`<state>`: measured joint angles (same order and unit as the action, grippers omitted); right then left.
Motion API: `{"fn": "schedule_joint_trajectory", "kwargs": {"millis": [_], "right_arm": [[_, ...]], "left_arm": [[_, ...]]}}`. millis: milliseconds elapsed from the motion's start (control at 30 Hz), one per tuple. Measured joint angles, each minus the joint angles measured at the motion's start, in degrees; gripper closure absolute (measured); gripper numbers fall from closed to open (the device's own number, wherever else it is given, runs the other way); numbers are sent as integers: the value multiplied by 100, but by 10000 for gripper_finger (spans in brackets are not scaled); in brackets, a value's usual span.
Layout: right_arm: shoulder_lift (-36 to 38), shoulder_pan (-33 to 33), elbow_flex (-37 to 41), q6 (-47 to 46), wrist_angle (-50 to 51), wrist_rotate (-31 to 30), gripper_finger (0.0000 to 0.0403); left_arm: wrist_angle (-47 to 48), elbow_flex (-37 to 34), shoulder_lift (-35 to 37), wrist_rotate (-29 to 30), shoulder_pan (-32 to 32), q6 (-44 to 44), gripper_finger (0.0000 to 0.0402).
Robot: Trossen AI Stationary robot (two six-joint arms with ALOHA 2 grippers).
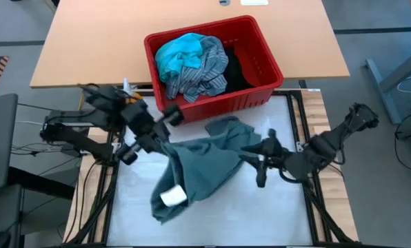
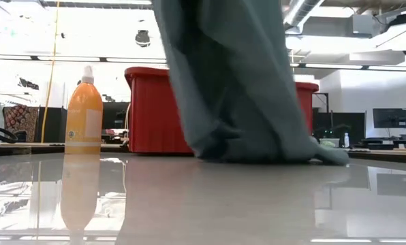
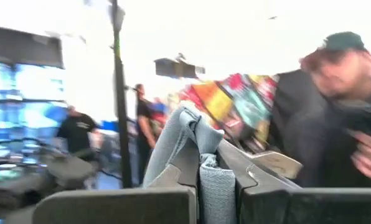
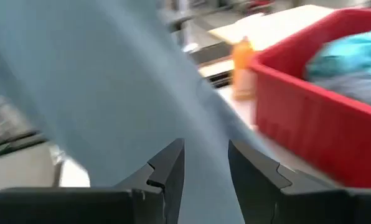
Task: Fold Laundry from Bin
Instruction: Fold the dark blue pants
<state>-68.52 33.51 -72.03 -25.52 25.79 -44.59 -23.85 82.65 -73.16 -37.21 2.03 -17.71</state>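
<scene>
White table (image 1: 212, 220) is used for folding, with the red bin (image 1: 261, 93) at its far edge. The grey-green garment (image 1: 205, 169) is pinched tight in the left gripper (image 1: 165, 118) and lifted. The right gripper (image 4: 205, 163) is partly open beside the cloth; a loose edge should be caught next, then the garment spread flat.

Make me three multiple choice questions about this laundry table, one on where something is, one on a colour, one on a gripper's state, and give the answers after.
1. Where is the bin?
A. On the floor
B. At the table's far side, beyond the hanging garment
C. In the right gripper

2. What colour is the garment being lifted?
A. Grey-green
B. Bright turquoise
C. Black

3. What is the left gripper doing?
A. Open, empty
B. Holding a bottle
C. Shut on cloth

Answers: 1 B, the high view shows it behind the garment. 2 A, the turquoise one lies in the bin. 3 C, the left wrist view shows fabric pinched between its fingers.
</scene>
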Motion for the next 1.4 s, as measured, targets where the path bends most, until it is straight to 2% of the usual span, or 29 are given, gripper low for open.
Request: {"fn": "schedule_joint_trajectory", "kwargs": {"millis": [67,200,300,433,533,633,700,800,900,1033,1200,1267,1400], "right_arm": [[-6,-131,4,363,-305,322,256],[75,-170,4,820,-590,424,270],[106,-112,4,956,-622,611,280],[-38,-49,-2,1233,-935,1523,287],[-315,-97,0,1082,-895,1634,290],[-679,-268,0,890,-991,1650,294],[-1010,-434,0,907,-1270,1875,296],[-1460,-647,7,1125,-1934,2181,301],[-1744,-868,4,1392,-2657,2169,308],[-2181,-1228,-2,1559,-3500,2139,319],[-2647,-1487,-3,1671,-5130,3131,327],[-2846,-1476,-16,1660,-5584,2876,330],[-3309,-1352,-2,1969,-5879,1617,347]], "left_arm": [[28,-4,172,611,62,-11,395],[-193,-4,467,1821,176,50,395],[-774,-4,551,2562,209,-163,395],[-1943,26,565,3120,205,-387,395],[-2357,323,569,3338,152,-296,395],[-2343,686,526,3272,122,-96,395],[-2293,897,456,3183,124,-75,395],[-2248,1245,261,3201,135,-153,395],[-2256,1783,-8,3477,170,-199,395],[-1946,2619,-423,3494,170,-98,395],[-1399,3617,-1068,3597,172,-18,395],[-1162,4028,-1289,3721,172,115,395],[-920,4822,-1685,3961,170,446,395]]}}
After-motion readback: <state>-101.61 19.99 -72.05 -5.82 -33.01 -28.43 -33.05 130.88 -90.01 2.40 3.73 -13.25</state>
